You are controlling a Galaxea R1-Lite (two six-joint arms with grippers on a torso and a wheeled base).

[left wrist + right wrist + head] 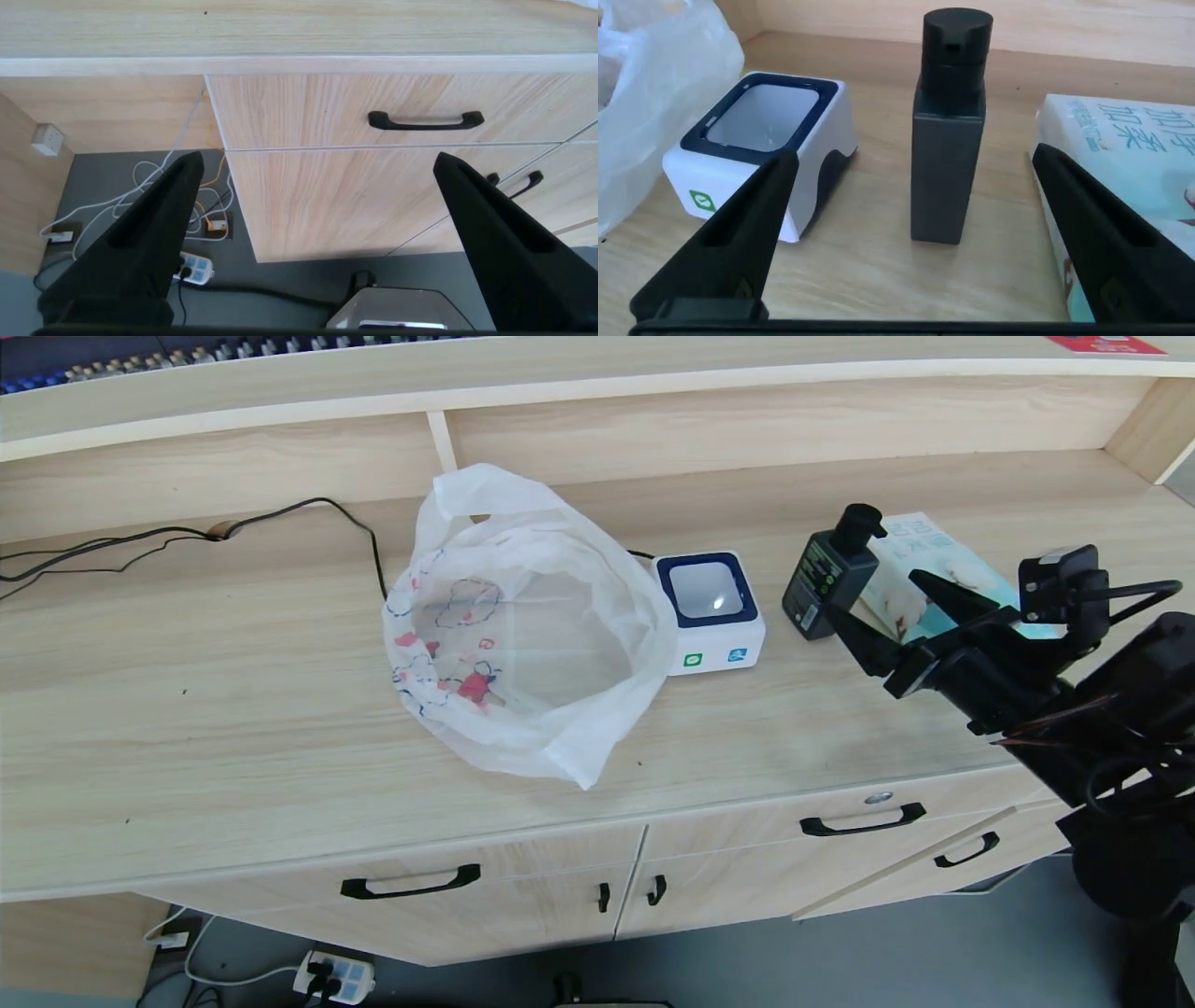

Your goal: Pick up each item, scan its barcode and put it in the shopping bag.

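The white scanner point(708, 611) carries 2 small square signs on its front side, a green sign point(692, 660) and a blue sign point(738, 655). The dark bottle point(831, 574) has a label point(817, 581) with print too small to read. On the tissue pack point(1130, 168) stand large blue characters. The shopping bag point(523, 625) shows red and blue drawings, nothing legible.

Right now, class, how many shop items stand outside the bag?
2: a dark pump bottle upright just right of the scanner, and a tissue pack lying beyond it. Folds of the bag may hide others.
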